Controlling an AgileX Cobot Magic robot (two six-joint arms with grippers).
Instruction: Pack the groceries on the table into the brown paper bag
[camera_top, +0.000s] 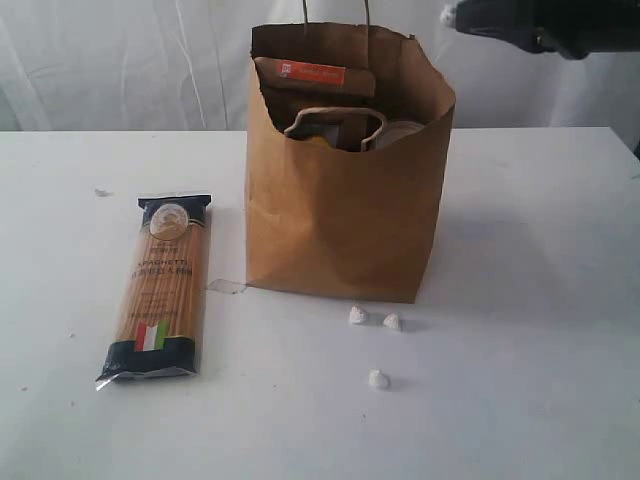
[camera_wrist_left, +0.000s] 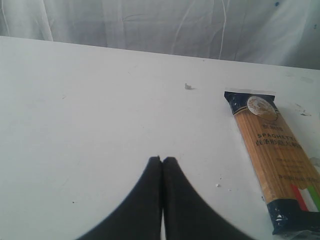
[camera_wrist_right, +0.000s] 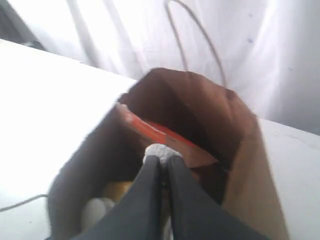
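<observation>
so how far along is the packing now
Done: the pouch sits in the bag, with other items showing beside it. In hand: a small white piece; left gripper is shut over the table, right gripper shut on it above the bag. Left: the spaghetti lies on the table beside the bag.

White draped cloth (camera_top: 120, 60) hangs as backdrop behind far edge of white tabletop (camera_top: 520, 300), w/ vertical folds. Light bright & even, shadows soft.
</observation>
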